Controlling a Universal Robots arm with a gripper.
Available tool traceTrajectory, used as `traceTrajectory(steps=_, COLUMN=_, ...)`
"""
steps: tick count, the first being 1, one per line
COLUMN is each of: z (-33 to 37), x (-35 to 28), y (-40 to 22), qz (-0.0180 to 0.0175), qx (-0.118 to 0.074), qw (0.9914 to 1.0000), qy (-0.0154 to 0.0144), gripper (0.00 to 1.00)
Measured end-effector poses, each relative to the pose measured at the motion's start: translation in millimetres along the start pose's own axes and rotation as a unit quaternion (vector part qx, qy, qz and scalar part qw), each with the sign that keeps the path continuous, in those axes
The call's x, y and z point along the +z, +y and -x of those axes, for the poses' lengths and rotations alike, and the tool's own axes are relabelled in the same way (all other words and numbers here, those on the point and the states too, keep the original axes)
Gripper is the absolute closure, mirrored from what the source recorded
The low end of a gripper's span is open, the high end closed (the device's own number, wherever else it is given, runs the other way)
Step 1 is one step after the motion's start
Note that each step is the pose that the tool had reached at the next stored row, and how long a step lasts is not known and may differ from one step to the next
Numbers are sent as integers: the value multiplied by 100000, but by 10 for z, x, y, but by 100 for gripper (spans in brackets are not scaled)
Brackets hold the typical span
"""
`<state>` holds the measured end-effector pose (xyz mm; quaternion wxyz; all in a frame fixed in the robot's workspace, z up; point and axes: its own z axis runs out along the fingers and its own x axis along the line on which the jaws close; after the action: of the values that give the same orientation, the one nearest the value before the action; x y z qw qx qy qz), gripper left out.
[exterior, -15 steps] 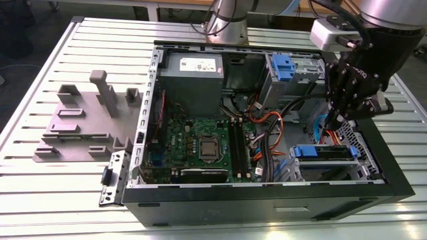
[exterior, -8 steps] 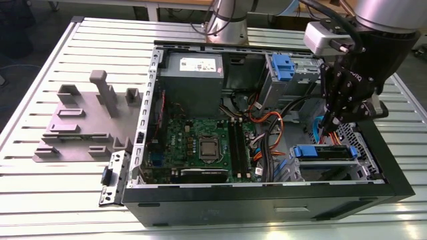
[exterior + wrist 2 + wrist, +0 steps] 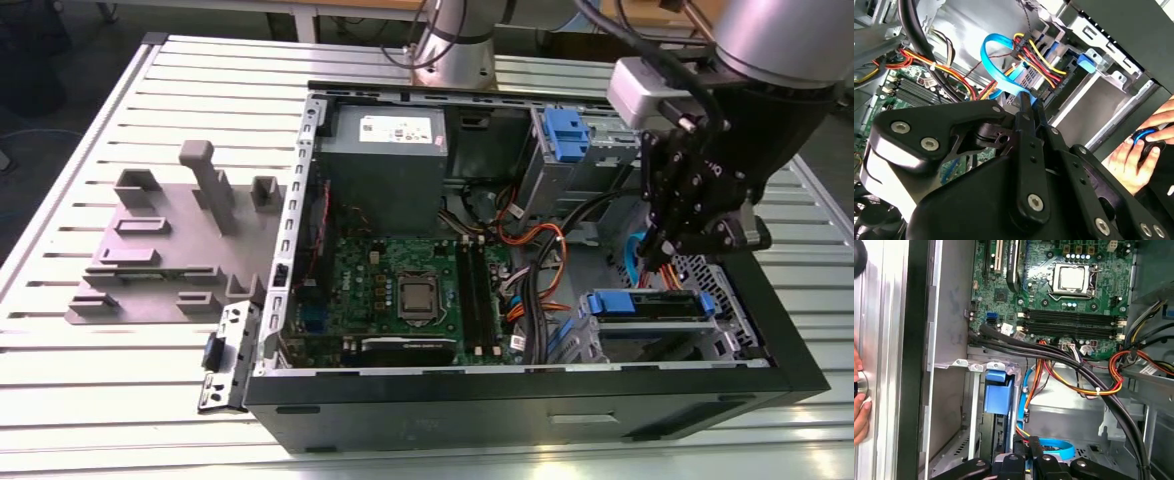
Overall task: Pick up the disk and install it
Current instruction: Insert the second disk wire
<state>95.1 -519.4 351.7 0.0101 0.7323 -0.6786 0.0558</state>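
With the gripper [image 3: 1026, 102] pinched together on the blue cable, hovering right by the disk [image 3: 650, 305], probably handling dense, stiff, knock-sensitive, so grabbing its blue frame edges.

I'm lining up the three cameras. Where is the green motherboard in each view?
Exterior view: the motherboard lies toward the exterior view's left of the drive bays.
Second wrist view: a strip of it shows beside the thick black cable.
First wrist view: it carries the processor socket.
Shared landmark: the orange and yellow wires next to it.
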Motion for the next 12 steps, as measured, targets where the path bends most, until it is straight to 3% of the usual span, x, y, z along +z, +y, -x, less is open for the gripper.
traceTrajectory(steps=1, z=-17, x=8, y=19, qz=-443, qx=34, qw=99999, qy=-14, gripper=84)
traceTrajectory(steps=5, z=-26, x=16, y=69, qz=-1513, qx=136, qw=99988, qy=6, gripper=84)
traceTrajectory(steps=12, z=-42, x=23, y=75, qz=-1634, qx=162, qw=99986, qy=-101, gripper=84)
